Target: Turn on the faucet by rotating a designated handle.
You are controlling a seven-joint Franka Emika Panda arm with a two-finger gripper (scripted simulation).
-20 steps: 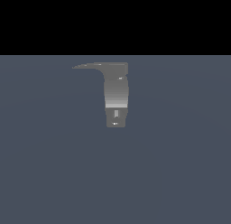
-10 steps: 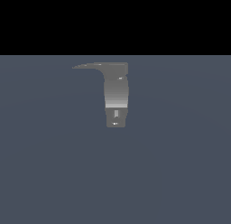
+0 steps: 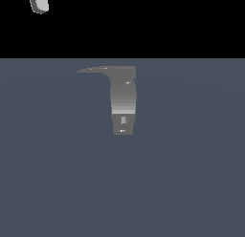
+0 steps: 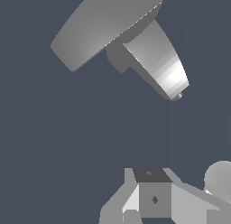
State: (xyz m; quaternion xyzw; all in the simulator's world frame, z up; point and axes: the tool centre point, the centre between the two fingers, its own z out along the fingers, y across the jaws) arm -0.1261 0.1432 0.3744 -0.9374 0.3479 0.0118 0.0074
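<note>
The faucet is a small grey fixture on the blue-grey floor, mid-scene in the exterior view, with a darker notched block at its near end. The handle is a thin flat lever that tapers to a point toward the exterior view's left. A white piece of my arm shows at the upper left, far from the faucet. In the wrist view the faucet shows as a tapered body under a broad flat grey piece. My gripper is apart from it, its fingers together and holding nothing.
The blue-grey floor spreads around the faucet, with black background above it. A rounded grey shape shows beside the gripper in the wrist view.
A white piece of my arm has come into the exterior view at the upper left. The faucet and handle have not moved.
</note>
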